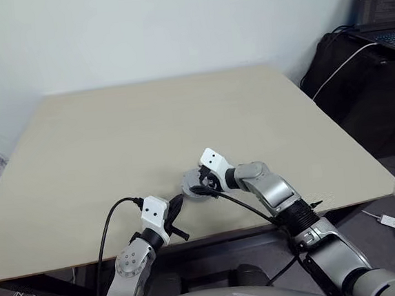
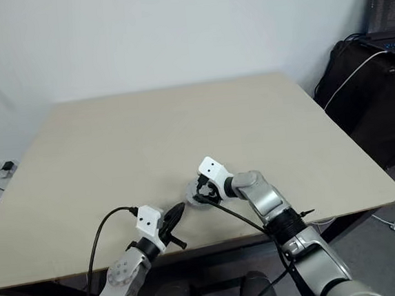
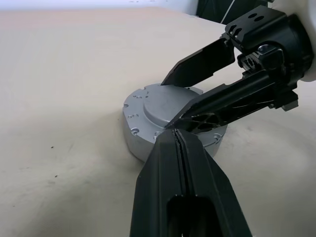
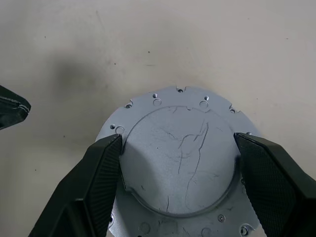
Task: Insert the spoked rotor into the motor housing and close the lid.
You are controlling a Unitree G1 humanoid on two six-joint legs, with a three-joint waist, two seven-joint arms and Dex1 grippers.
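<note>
**Lid on, right gripper astride it near table's front edge**

Lid (image 4: 180, 158), plain grey face up, sits on a round grey metal body (image 3: 136, 133) w/ small screw holes round its flange, on the tabletop (image 1: 147, 125) close to the front edge, roughly mid-width. Right gripper (image 4: 177, 168) reaches down from above, its two fingers (image 4: 98, 187) spread wide, one at each side of the raised cap; pads sit right against its rim, but whether they actually press it can't be told. Left gripper (image 3: 180, 143) rests just beside the assembly on the robot's left, fingers pressed together on nothing, tips nearly at the body's side wall. Rotor and copper windings can't be seen; presumably under the cap, so the job looks at or near the closing step.

Risks from here, as a judgement: cap may not be fully seated, and a squeeze or twist from one side could tilt it and jam it skew. Lifting away w/ pads dragging on the rim could pull the cap back off. Assembly is near the front edge, so a sideways shove from either arm might slide it toward the drop. Left tips so close could also nudge the body while the right works.
</note>
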